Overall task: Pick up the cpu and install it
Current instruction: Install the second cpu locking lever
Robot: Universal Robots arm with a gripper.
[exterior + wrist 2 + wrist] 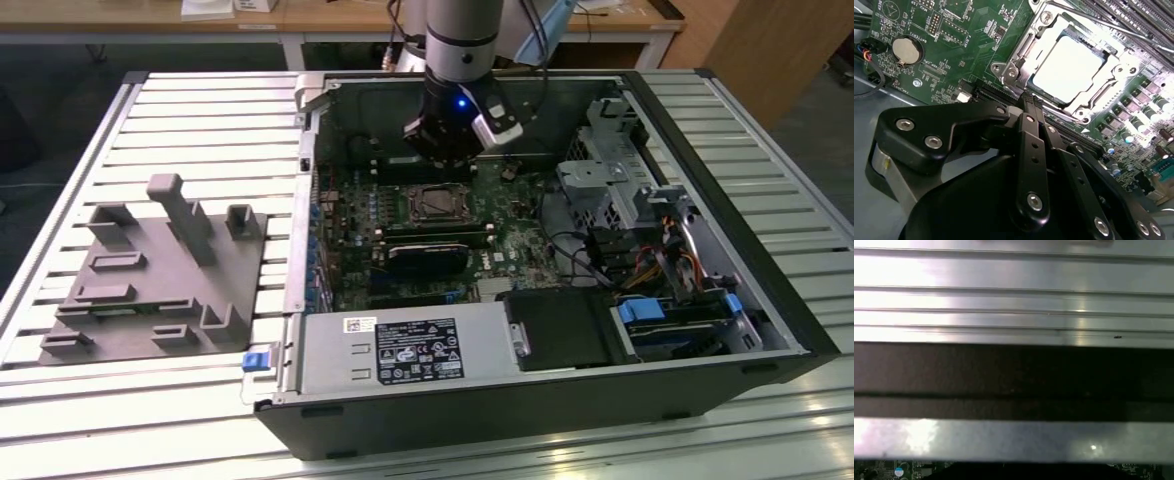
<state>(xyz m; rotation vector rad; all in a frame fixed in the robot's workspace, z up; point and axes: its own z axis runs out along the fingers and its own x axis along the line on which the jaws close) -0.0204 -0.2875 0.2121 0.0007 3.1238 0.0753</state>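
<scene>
**Silver lid already in the socket, my end effector closed and empty above it**

Silver-grey metal shows where it should: the cpu lies flat inside the socket, squared up within the metal frame, ahead of and below my fingertips in the second wrist view. Seated like that, it looks placed, though the frame seems not yet clamped over it; that is my judgement, not something I can confirm.

My end effector has its fingers drawn together with nothing between them, tips hanging just short of the socket's near edge. In the exterior view my end effector hangs inside the open case, just behind the socket, clear of the board so nothing gets knocked.

The grey fixture sits well away from me, outside the case on the slatted bench.
</scene>
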